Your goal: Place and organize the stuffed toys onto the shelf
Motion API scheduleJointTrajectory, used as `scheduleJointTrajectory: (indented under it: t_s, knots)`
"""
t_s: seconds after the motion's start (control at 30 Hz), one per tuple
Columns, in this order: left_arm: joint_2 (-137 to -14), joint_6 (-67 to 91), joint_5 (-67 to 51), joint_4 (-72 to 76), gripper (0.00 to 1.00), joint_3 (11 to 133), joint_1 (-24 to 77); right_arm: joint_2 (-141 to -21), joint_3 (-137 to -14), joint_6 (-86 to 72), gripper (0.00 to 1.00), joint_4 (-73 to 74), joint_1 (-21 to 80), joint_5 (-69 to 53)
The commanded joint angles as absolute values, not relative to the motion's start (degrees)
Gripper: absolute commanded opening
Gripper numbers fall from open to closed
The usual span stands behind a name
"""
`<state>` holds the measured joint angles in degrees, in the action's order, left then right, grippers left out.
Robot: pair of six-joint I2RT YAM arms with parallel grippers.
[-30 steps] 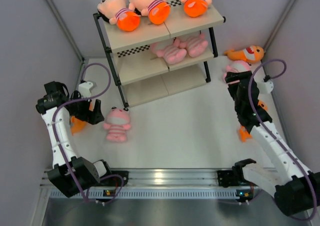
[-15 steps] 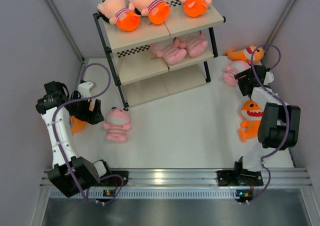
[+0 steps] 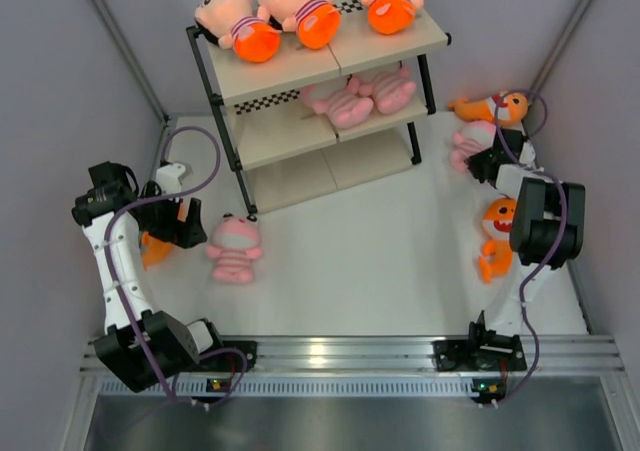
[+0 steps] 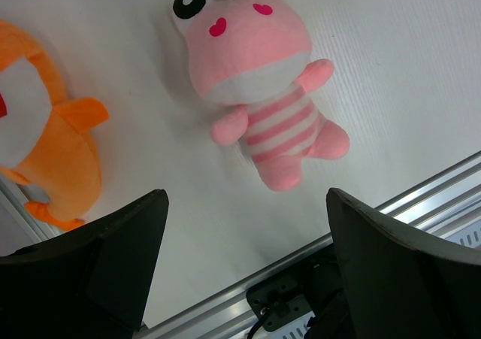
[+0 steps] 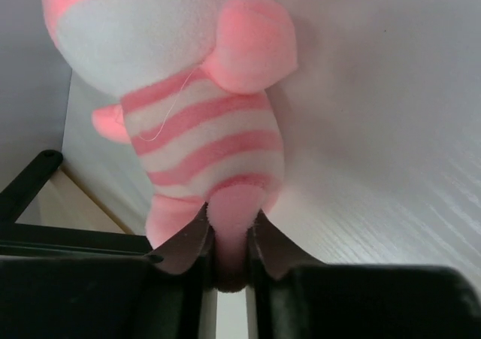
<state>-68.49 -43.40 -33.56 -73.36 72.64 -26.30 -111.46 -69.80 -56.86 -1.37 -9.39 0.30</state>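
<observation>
At 12 o'clock: shelf [image 3: 275,136], black frame, three beige boards. Along its top board: three peach-headed dolls [image 3: 298,13] in a row, orange bottoms at the near edge. On the middle board, right half: pink animals [image 3: 355,99] side by side.

At 8 o'clock on the tabletop [image 3: 380,241]: striped pink animal [image 3: 235,249], belly up, just right of the left end effector [image 3: 185,223]; left shark [image 3: 152,249] partly hidden behind that arm.

At 2 o'clock: right end effector [image 3: 484,161] against the far pink toy [image 3: 468,141], corner shark [image 3: 495,106] at its 1 o'clock.

At 3 o'clock: near shark [image 3: 497,233], beside the right arm.
</observation>
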Motion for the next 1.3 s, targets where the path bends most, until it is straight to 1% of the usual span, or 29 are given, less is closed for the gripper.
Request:
scheduleJointTrajectory:
  t_s: [0.0,0.07,0.17,0.33,0.37,0.47,0.53,0.8,0.97,1.1,1.13,1.27]
  knots:
    - [-68.6,-43.2,-34.5,-73.8,0.92,74.7,-26.4,-109.2,-71.0,-53.8,0.09,-2.8,-10.8,2.1]
    - [-68.7,-43.2,-34.9,-73.8,0.92,74.8,-26.4,-106.2,-69.2,-51.5,0.0,-2.8,-10.8,1.8]
    - [-68.5,-43.2,-35.1,-73.8,0.92,74.7,-26.3,-101.7,-65.0,-49.7,0.0,-3.2,-10.7,1.1]
    - [-68.2,-43.4,-35.1,-73.7,0.92,74.5,-26.3,-88.5,-57.4,-47.3,0.0,-1.8,-10.0,-1.5]
    - [-68.2,-43.3,-35.2,-73.7,0.92,74.5,-26.4,-84.3,-54.5,-47.0,0.0,-1.1,-9.3,-1.8]
    - [-68.1,-43.5,-35.9,-73.8,0.92,74.5,-26.4,-78.1,-50.1,-45.6,0.0,-0.2,-7.8,-2.4]
    - [-67.9,-43.6,-35.9,-73.8,0.92,74.5,-26.4,-72.9,-49.2,-43.2,0.0,4.4,-6.6,-2.7]
    - [-67.2,-43.9,-35.8,-73.8,0.92,74.4,-26.4,-60.7,-50.6,-35.1,0.0,16.7,-1.1,-9.0]
    - [-67.2,-44.0,-36.1,-73.7,0.92,74.3,-26.4,-54.0,-51.2,-33.5,0.0,22.8,6.0,-8.8]
    - [-67.1,-44.2,-36.4,-73.7,0.92,74.4,-26.4,-52.6,-54.1,-32.8,0.0,25.2,12.2,-9.8]
    - [-67.1,-44.2,-36.4,-73.8,0.92,74.4,-26.4,-53.0,-56.4,-32.6,0.0,25.7,15.3,-11.1]
    - [-66.8,-44.2,-36.3,-73.7,0.92,74.2,-26.4,-58.3,-65.1,-30.8,0.0,28.9,22.7,-15.3]
